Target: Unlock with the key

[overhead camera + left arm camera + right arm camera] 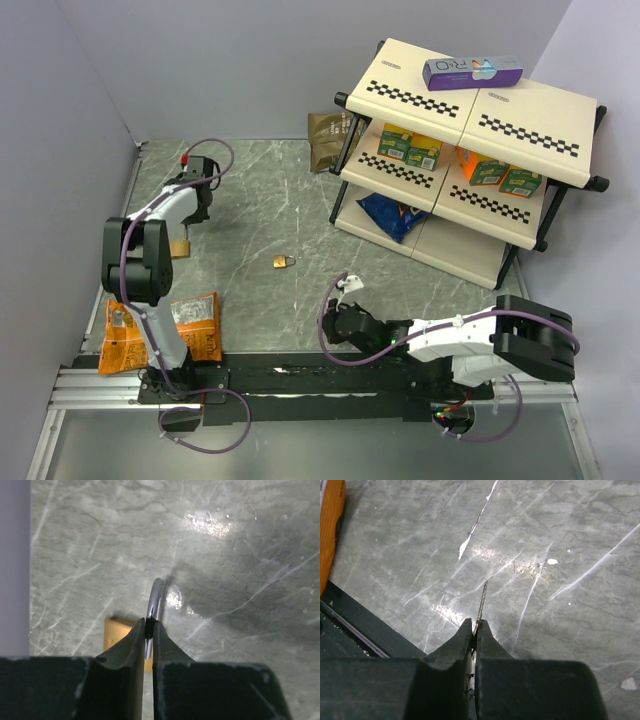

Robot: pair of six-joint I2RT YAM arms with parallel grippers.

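Holding both pieces with nothing joined, the left gripper (149, 630) has its jaws clamped on the brass padlock's loose shackle (157, 595), while the right gripper (474, 628) pinches the key (481, 600) over the tabletop (560, 530), well apart; that lock is already undone, I reckon.

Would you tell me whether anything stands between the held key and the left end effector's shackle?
Only a second brass padlock lies on the table roughly between key and held shackle; passing above looks feasible.
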